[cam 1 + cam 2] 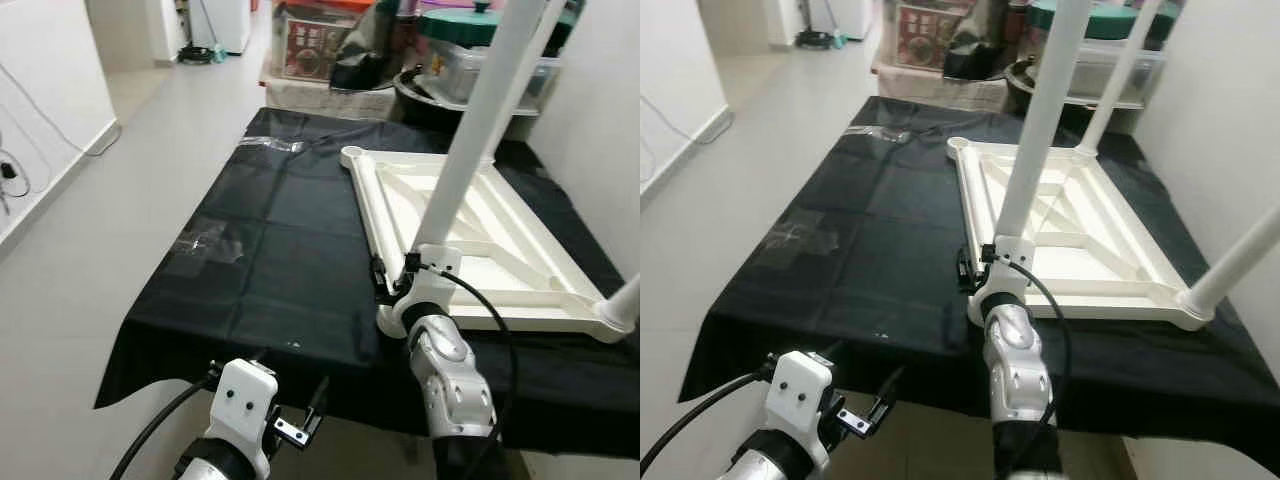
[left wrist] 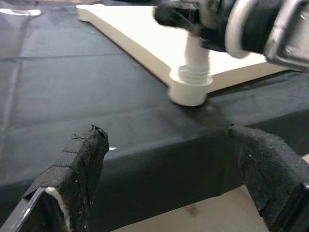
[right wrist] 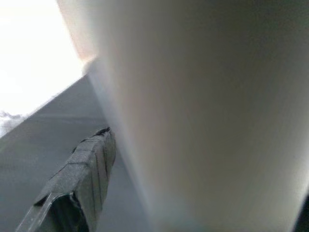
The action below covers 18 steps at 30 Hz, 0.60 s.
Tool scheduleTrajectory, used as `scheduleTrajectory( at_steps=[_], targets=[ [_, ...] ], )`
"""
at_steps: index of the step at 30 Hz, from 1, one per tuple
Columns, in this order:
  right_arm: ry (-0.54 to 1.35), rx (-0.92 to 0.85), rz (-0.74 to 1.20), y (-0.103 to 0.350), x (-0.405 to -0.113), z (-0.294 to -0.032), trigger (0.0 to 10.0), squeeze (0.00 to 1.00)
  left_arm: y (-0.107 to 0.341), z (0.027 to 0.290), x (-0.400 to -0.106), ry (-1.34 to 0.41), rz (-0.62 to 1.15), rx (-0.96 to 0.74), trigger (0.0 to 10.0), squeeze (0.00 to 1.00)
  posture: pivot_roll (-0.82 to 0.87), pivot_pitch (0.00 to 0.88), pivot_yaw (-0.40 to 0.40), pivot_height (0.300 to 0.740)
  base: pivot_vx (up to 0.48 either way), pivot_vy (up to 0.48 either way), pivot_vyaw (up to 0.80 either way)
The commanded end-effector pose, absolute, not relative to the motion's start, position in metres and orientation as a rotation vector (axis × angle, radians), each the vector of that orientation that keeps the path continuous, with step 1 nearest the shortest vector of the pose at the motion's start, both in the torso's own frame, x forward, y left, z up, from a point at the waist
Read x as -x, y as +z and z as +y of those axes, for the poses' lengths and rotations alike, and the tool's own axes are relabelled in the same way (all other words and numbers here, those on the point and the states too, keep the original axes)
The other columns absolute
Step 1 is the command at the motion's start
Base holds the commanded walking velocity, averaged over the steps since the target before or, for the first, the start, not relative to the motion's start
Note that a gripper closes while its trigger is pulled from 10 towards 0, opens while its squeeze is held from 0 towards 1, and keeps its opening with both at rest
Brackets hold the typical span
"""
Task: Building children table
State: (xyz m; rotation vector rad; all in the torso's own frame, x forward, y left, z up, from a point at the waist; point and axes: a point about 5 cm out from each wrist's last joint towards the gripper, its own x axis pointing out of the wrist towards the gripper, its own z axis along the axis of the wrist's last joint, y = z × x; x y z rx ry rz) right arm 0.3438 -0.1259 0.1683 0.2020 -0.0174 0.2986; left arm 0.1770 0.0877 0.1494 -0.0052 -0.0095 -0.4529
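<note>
The right gripper (image 1: 976, 268) is open at the white leg (image 1: 1042, 125), low by its corner socket in the upturned tabletop (image 1: 1090, 255), stiff, light, slippery plastic; the left gripper (image 2: 178, 169) hangs open.

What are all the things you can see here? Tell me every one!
Table top: one, white, upside down on the black cloth.
Table legs: three in view, white, standing up from its corners.
Black cloth: one, covering the work surface.
Tape patches: two, clear, on the cloth.
Storage boxes: several, behind the cloth.
Floor: pale tiles, on the left.
Right gripper: black, open at the nearest leg's base.
Left gripper: black, open, below the cloth's near edge.
</note>
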Motion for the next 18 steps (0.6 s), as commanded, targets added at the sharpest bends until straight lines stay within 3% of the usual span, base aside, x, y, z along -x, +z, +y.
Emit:
scheduleTrajectory(
  at_steps=[1,3,8,16,17,18],
  targets=[
    [0.593,-0.200,0.002,0.172,-0.348,-0.121,10.0,0.00,0.145,0.087,-0.177,-0.451,0.013,0.014,10.0,0.00,0.24,0.081,-0.124,0.740,0.000,0.000,0.00],
    [0.845,-0.157,0.063,0.174,-0.348,-0.132,10.0,0.00,0.145,0.087,-0.177,-0.451,0.014,0.014,10.0,0.00,0.24,0.082,-0.123,0.740,0.000,0.000,0.00],
    [1.173,-0.073,0.156,0.176,-0.342,-0.132,10.0,0.00,0.145,0.087,-0.177,-0.450,0.014,0.014,10.0,0.00,0.25,0.086,-0.124,0.740,0.000,0.000,0.00],
    [1.485,0.094,0.227,0.173,-0.338,-0.105,10.0,0.00,0.146,0.087,-0.176,-0.447,0.015,0.010,10.0,0.00,0.26,0.094,-0.125,0.740,0.000,0.000,0.00],
    [1.505,0.121,0.224,0.171,-0.339,-0.099,4.0,0.00,0.146,0.087,-0.176,-0.447,0.015,0.010,10.0,0.00,0.27,0.097,-0.126,0.740,0.000,0.000,0.00],
    [1.505,0.121,0.224,0.171,-0.339,-0.099,4.0,0.00,0.146,0.087,-0.176,-0.447,0.015,0.010,10.0,0.00,0.27,0.097,-0.126,0.740,0.000,0.000,0.00]
  ],
)
